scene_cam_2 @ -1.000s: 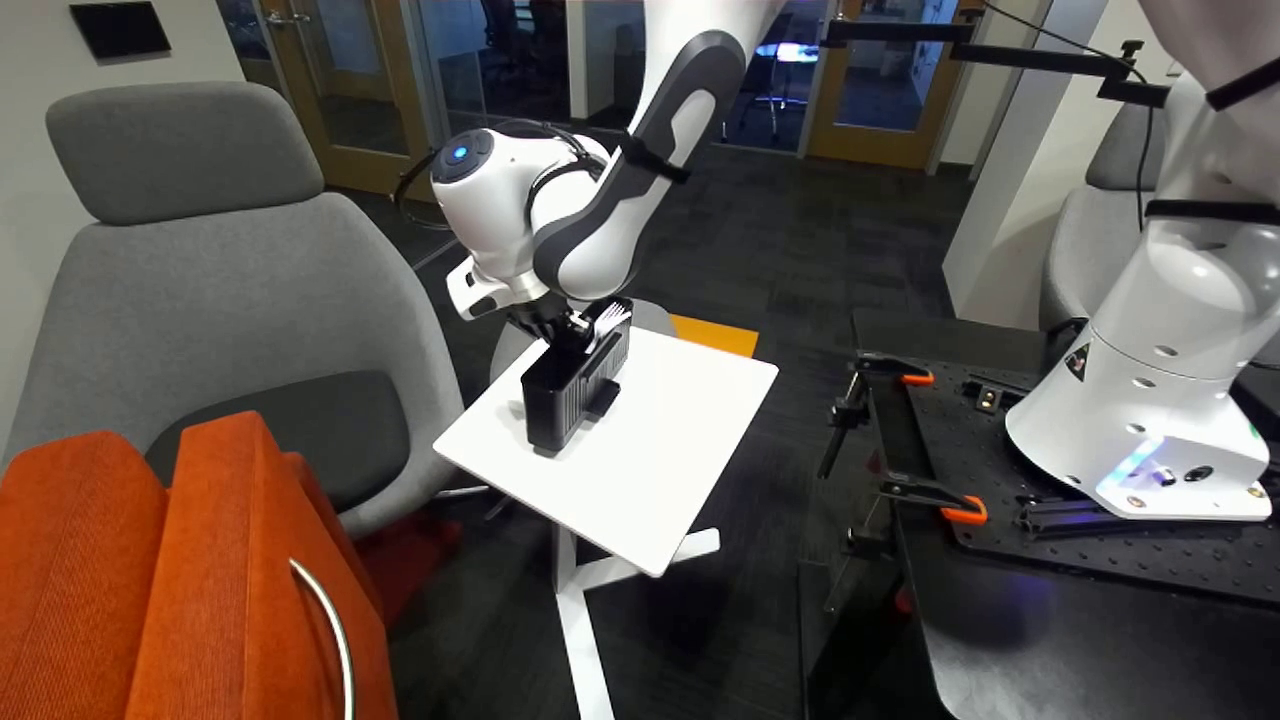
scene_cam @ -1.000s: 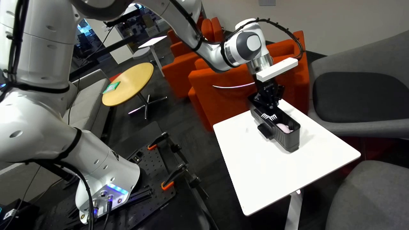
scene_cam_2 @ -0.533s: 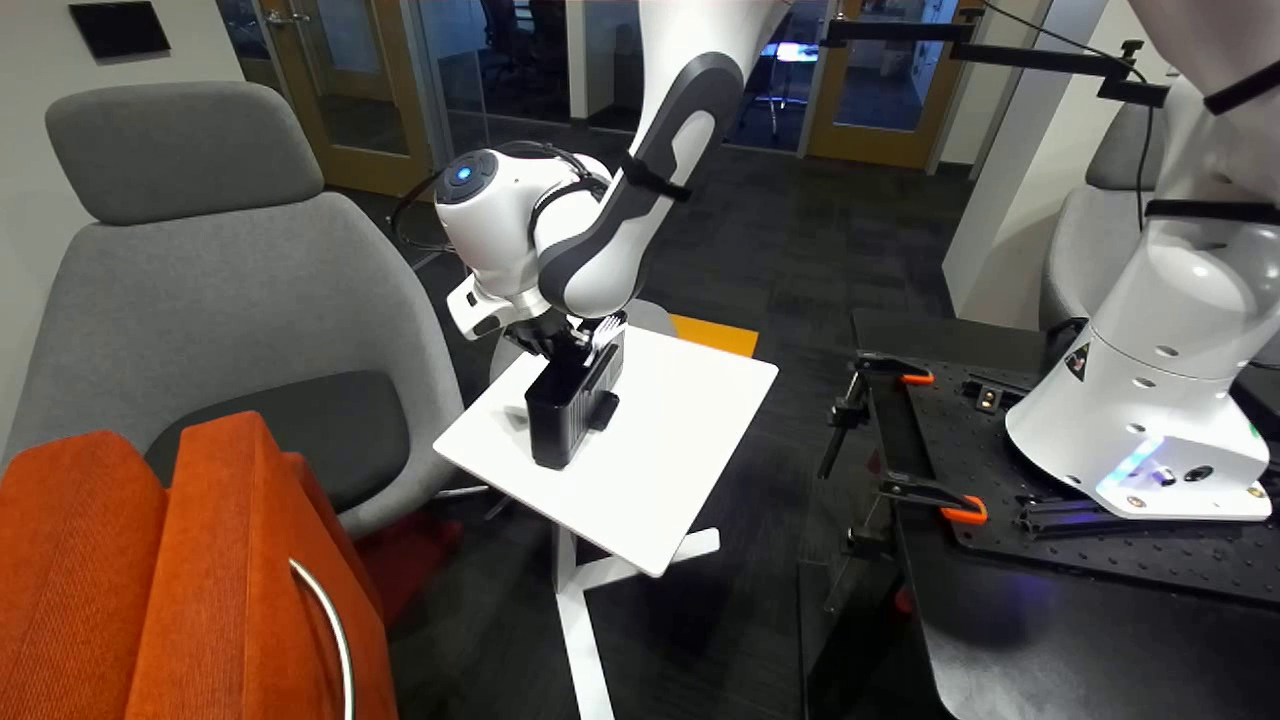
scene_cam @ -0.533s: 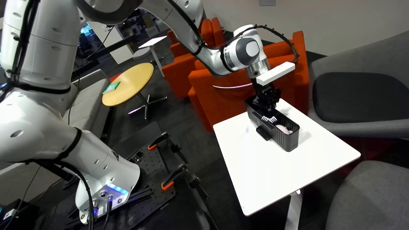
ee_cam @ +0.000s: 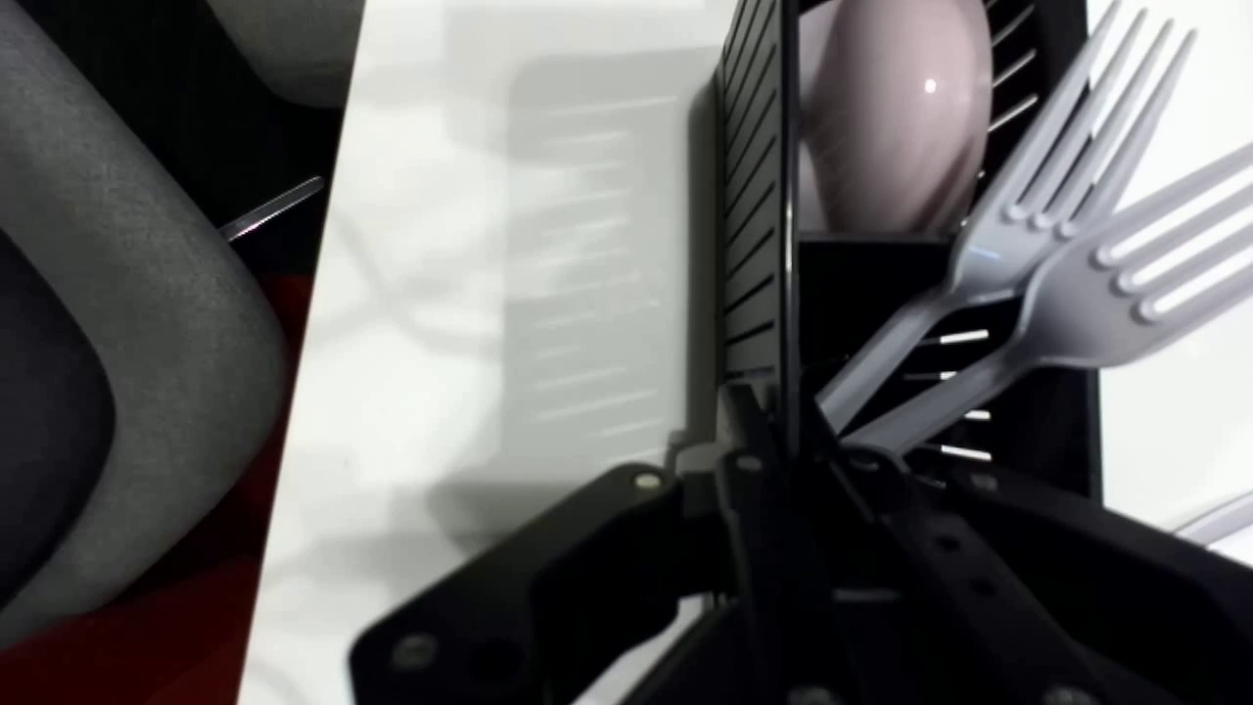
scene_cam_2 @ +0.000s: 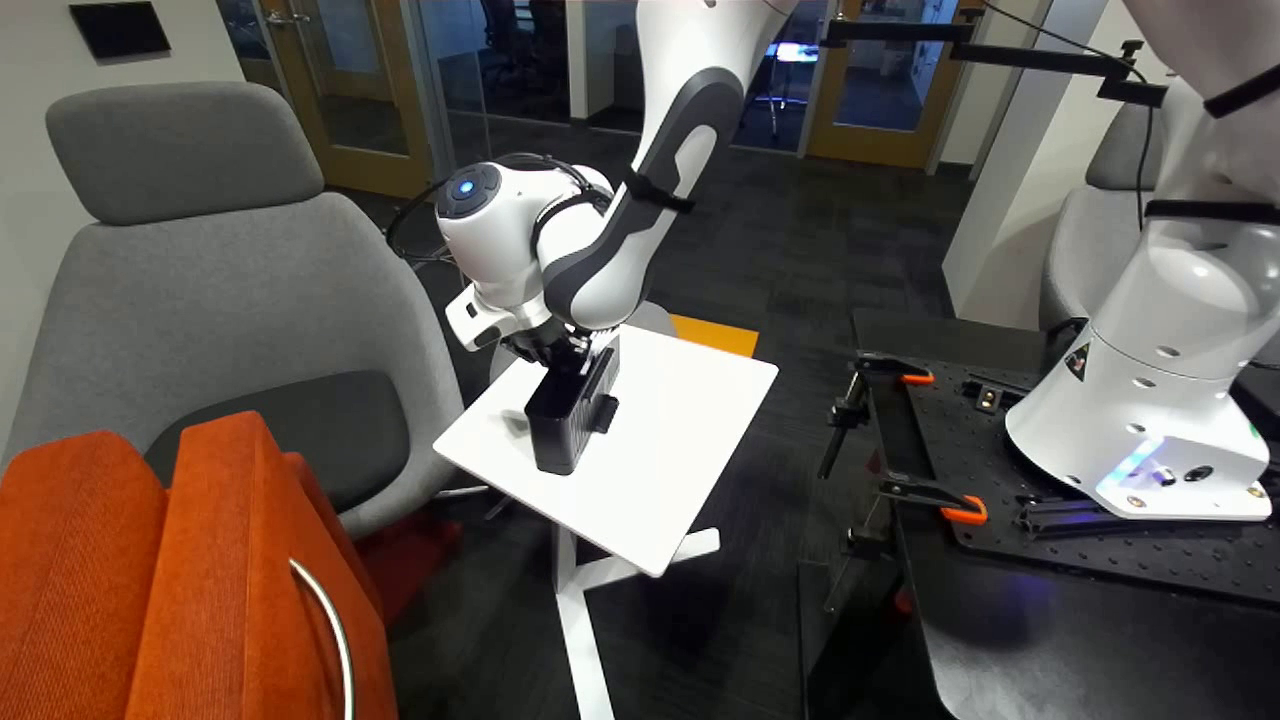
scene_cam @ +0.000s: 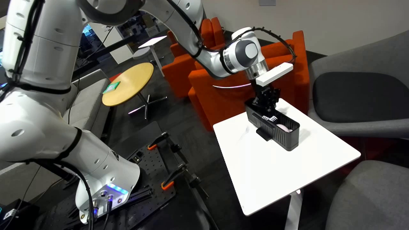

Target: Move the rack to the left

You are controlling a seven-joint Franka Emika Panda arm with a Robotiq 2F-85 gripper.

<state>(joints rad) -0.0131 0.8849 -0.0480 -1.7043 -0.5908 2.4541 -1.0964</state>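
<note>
The rack (scene_cam: pixel 289 139) is a long black slatted box over the white table. It also shows in an exterior view (scene_cam_2: pixel 553 435). A pale pink rounded item (ee_cam: pixel 901 108) sits in one end, and two pale forks (ee_cam: pixel 1062 186) lean out of the middle. My gripper (ee_cam: pixel 788 426) is at the rack's wall in the wrist view, one finger (ee_cam: pixel 739 416) outside and the other inside. It is starting to open at that wall. The gripper also shows over the rack in both exterior views (scene_cam: pixel 267 103) (scene_cam_2: pixel 568 355). I cannot tell whether the rack's underside touches the table.
The white table (scene_cam: pixel 287 179) has edges near the rack. A black tab (scene_cam: pixel 264 134) sticks out from the rack's side. A thin pale item (ee_cam: pixel 1219 519) lies on the table beside the rack. A grey chair (scene_cam_2: pixel 260 300) and an orange chair (scene_cam_2: pixel 200 590) stand by the table.
The arm and gripper have come down, and the rack has moved with them. It sits lower in an exterior view and its gripped end is slightly further left in an exterior view.
</note>
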